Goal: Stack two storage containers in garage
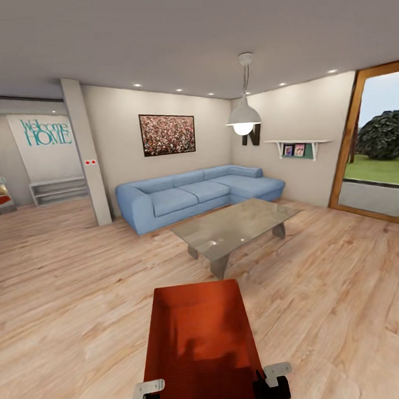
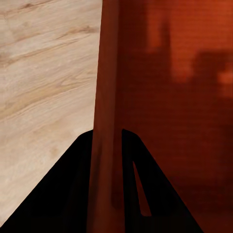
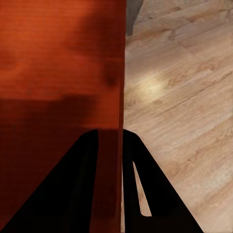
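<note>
Head view: storage container (image 1: 201,340) carried through the living room.
Both jaws pinch its side walls; keep it level, steer around the glass coffee table (image 1: 236,227).

Light wood plank flooring (image 1: 69,288) is stretching across the room. A pale blue L-shaped sofa (image 1: 193,194) is sitting against cream walls beneath a dark framed picture (image 1: 167,134); a glass-topped coffee table (image 1: 236,224) is standing before it, and a white pendant lamp (image 1: 243,118) is glowing overhead.
</note>
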Motion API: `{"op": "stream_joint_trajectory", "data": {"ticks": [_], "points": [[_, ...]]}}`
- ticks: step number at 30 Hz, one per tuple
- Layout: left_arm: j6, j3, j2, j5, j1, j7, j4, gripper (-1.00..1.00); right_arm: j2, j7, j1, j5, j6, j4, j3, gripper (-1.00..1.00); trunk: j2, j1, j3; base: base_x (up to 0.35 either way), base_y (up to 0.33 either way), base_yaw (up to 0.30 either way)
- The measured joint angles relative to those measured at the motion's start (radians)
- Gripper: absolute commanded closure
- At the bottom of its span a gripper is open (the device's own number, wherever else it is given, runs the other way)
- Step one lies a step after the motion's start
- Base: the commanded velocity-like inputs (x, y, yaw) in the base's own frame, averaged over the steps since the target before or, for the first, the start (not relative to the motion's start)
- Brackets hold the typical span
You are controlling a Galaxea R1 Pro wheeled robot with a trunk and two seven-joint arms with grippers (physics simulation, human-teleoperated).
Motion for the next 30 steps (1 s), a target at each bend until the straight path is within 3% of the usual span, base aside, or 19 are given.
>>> {"op": "stream_joint_trajectory", "data": {"ticks": [30], "points": [[0.0, -0.001, 0.0, 0.001, 0.0, 0.0, 0.0, 1.0, 0.0, -0.001, 0.0, 0.0, 0.0, 0.001, 0.0, 1.0, 0.0, 0.0, 0.0, 0.0, 0.0, 0.299]]}}
